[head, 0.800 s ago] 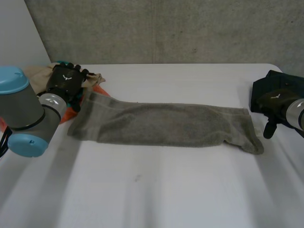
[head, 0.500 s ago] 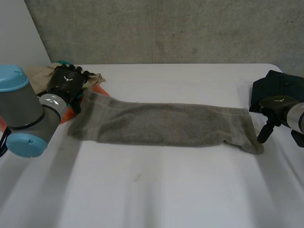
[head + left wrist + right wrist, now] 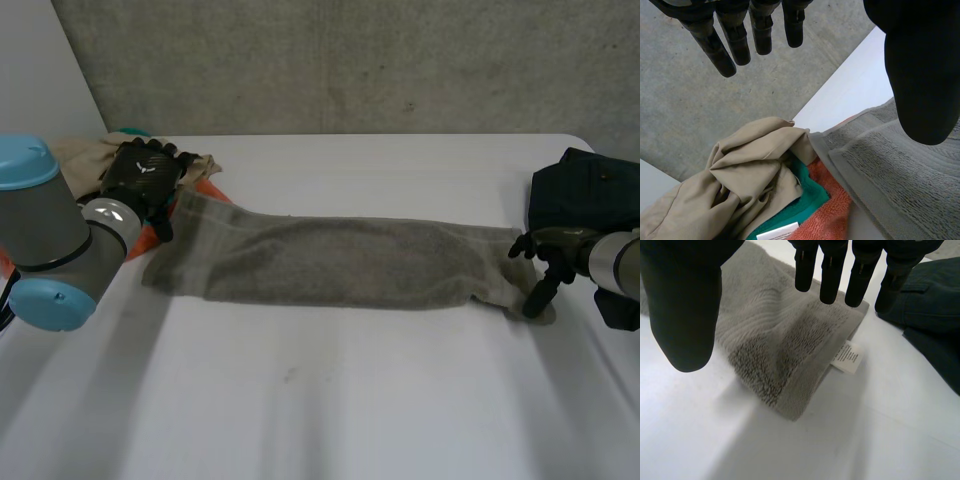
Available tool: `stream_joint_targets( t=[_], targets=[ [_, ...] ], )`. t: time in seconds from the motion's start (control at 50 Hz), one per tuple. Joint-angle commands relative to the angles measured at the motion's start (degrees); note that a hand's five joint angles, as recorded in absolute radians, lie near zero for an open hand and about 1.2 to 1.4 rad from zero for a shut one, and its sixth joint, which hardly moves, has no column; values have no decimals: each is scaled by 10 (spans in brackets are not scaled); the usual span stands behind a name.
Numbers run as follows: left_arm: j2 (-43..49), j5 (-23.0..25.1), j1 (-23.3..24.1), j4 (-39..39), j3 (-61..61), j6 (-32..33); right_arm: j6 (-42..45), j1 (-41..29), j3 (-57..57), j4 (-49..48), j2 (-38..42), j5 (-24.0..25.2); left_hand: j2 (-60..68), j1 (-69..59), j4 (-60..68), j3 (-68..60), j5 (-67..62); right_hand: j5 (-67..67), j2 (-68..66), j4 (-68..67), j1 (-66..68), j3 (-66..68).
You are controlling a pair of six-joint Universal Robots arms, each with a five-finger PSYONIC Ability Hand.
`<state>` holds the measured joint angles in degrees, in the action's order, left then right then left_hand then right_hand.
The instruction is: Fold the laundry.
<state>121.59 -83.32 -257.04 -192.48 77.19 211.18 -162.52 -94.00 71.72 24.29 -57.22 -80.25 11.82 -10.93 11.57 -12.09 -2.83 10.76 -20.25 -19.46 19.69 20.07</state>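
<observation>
A: Where is the towel [image 3: 340, 262]?

B: The grey towel lies flat and long across the middle of the bench [image 3: 350, 400]. One end points to the left edge and the other end to the right edge.

A: Is a hand holding it?

B: No. The right hand [image 3: 550, 243] is at the towel's right end, by the near corner. Its fingers [image 3: 832, 270] are straight and spread, and the thumb [image 3: 682, 305] sits far from them, so it grips nothing. From above, one fingertip seems to touch that corner.

A: What is by that corner?

B: A small white tag [image 3: 848, 357] sticks out from the towel's edge and lies on the bench.

A: And the left hand [image 3: 145, 172]?

B: It is over the far corner of the towel's left end. Its fingers [image 3: 737, 37] are straight too, with the thumb [image 3: 920, 65] well apart. It holds nothing.

A: What else is there?

B: A pile sits at the far left corner of the bench, just beside the towel. A tan cloth [image 3: 740, 175] is on top, with a green cloth [image 3: 802, 200] and an orange cloth [image 3: 827, 220] under it. A dark blue cloth [image 3: 585, 195] lies at the right edge.
</observation>
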Motion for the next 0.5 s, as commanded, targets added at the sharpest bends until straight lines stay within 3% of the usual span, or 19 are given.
stream_joint_targets(
  t=[0.02, 0.08, 0.1, 0.14, 0.18, 0.32, 0.5],
  targets=[
    [4, 3, 2, 1, -1, -2, 25, -7, 65, -99, -4, -11, -18, 9, -16, 21, 28, 37, -42, -50, 48, 44],
    [4, 4, 2, 1, 0, -2, 27, -7, 69, -108, 5, -16, -18, 9, -16, 21, 28, 59, -64, -72, 70, 66],
    [3, 5, 2, 2, 0, -2, 30, -8, 69, -110, 14, -18, -18, 9, -16, 21, 28, 121, -126, -134, 131, 127],
    [1, 5, 1, 2, 0, -2, 35, -9, 67, -114, 22, -23, -18, 9, -16, 21, 28, 298, -304, -311, 309, 305],
    [1, 6, 1, 2, 0, -2, 45, -7, 62, -123, 24, -36, -18, 9, -16, 21, 28, 591, -596, -604, 602, 598],
    [-5, 6, 2, 2, 3, -5, 76, 17, 58, -190, 14, -61, -18, 9, -16, 21, 28, 592, -598, -605, 603, 599],
    [-12, 6, 2, 2, 6, -12, 264, 88, 23, -207, 33, -67, -18, 9, -16, 21, 28, 592, -598, -605, 603, 599]
  ],
)
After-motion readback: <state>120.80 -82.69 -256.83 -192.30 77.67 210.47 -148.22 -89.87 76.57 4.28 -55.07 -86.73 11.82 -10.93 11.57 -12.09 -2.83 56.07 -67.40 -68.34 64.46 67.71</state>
